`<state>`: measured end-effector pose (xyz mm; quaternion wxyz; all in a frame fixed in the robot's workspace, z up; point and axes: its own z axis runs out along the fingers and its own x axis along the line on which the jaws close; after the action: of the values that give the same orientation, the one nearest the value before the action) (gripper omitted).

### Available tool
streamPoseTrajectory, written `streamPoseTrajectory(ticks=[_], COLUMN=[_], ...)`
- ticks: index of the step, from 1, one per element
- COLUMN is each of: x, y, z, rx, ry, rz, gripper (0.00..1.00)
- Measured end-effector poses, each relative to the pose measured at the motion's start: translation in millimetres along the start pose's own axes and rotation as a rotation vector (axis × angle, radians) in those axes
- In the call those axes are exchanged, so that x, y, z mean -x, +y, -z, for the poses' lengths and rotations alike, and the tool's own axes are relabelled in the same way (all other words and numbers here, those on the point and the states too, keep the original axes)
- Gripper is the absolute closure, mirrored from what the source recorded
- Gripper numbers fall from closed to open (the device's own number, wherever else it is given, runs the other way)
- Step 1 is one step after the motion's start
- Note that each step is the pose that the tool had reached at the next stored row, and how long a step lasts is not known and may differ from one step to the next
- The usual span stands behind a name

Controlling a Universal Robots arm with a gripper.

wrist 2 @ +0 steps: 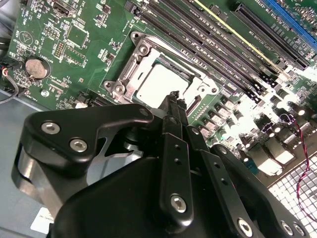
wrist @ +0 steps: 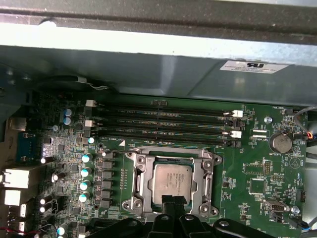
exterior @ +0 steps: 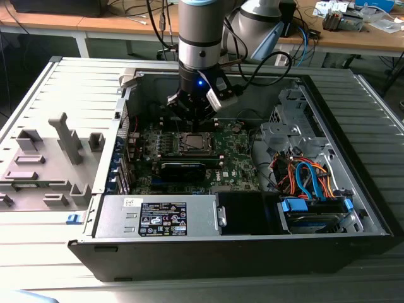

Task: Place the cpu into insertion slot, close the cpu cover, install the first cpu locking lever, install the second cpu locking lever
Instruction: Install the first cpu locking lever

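The cpu [wrist: 171, 181] lies flat in the insertion slot [wrist: 137, 204] on the green motherboard, its silvery top showing. It shows too in the second wrist view, cpu [wrist 2: 157, 83]. The cpu cover [wrist: 210, 178], a silvery frame, lies down around it, cover [wrist 2: 130, 72]. I cannot make out the locking levers for certain. My gripper [wrist: 172, 200] hangs just above the chip's edge, fingers together with nothing between them, gripper [wrist 2: 174, 96]. In the exterior view the gripper [exterior: 192, 117] hovers over the socket [exterior: 194, 144] inside the open computer case.
Long memory slots [wrist: 163, 121] run beside the socket, with a coin battery [wrist: 280, 144] off to one side. The case wall [wrist: 148, 69] rises close behind. A power supply [exterior: 161, 218], a drive cage with coloured cables [exterior: 309, 180] and a black card [exterior: 183, 167] surround the board.
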<state>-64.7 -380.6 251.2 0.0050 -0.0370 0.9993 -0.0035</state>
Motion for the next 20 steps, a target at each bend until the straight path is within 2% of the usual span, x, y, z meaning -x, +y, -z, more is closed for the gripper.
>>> streamPoseTrajectory(ticks=[20], x=[-6.8], y=[0.5], z=[0.1], rx=[0.0003], ry=[0.0001], rz=[0.0], gripper=[0.89])
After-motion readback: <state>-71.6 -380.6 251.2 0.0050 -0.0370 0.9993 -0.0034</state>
